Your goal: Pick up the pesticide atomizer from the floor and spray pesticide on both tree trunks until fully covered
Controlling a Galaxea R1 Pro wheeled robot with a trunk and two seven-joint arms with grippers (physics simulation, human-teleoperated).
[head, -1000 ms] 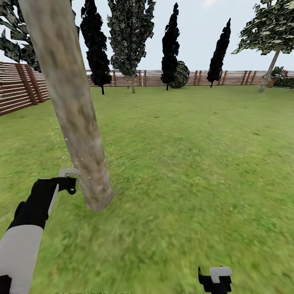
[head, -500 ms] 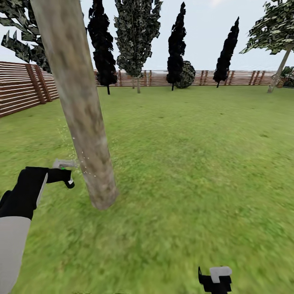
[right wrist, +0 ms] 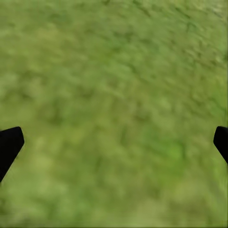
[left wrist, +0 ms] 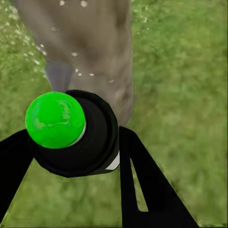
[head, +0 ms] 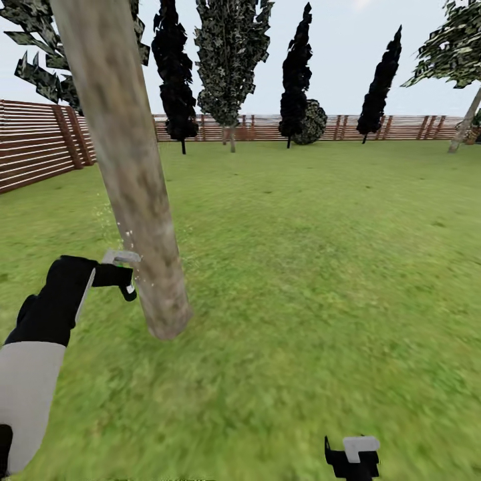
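**Spray goes on at the near trunk**

Beside the near tree trunk [head: 137,200], the left gripper [head: 127,280] pinches the pesticide atomizer [left wrist: 76,135] between its fingers, cap dot now glowing green and white specks flying against the bark. Over the last second that arm has swung and lifted closer to the trunk, so coverage is climbing. Low at the frame's edge, the right gripper [head: 352,455] hangs spread and empty over the lawn [right wrist: 114,95]. More trees stand by the fence [head: 33,147].
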